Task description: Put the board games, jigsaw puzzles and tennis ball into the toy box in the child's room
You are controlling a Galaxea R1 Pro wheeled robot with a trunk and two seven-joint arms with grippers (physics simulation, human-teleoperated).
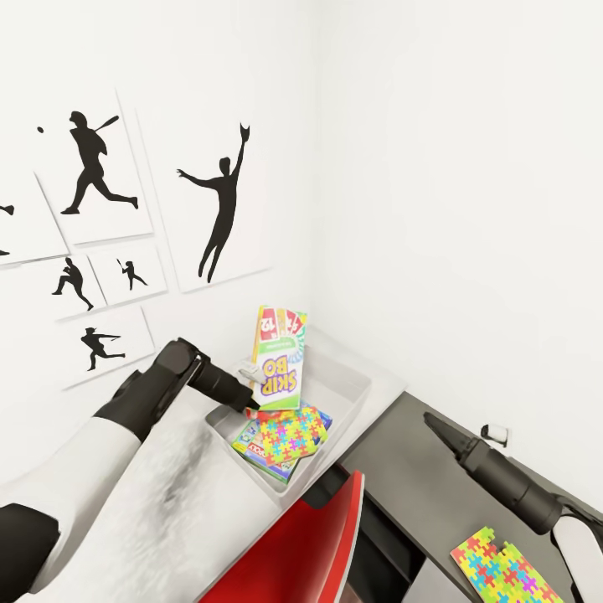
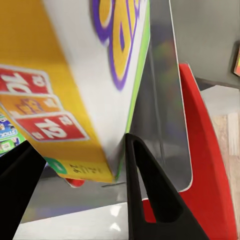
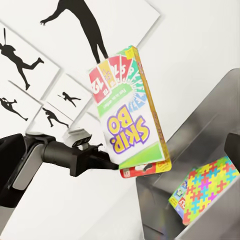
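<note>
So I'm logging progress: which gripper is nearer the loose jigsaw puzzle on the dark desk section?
Right. The right gripper hovers above and behind the jigsaw puzzle; the left gripper is away at the toy box, holding the Skip-Bo box.

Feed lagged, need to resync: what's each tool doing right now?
Left tool: closed on the Skip-Bo box, held upright over the toy box.
Right tool: cannot be told; nothing visibly in it.

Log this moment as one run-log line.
left gripper: holding Skip-Bo box upright over toy box | right gripper: empty | loose puzzle on table
</note>
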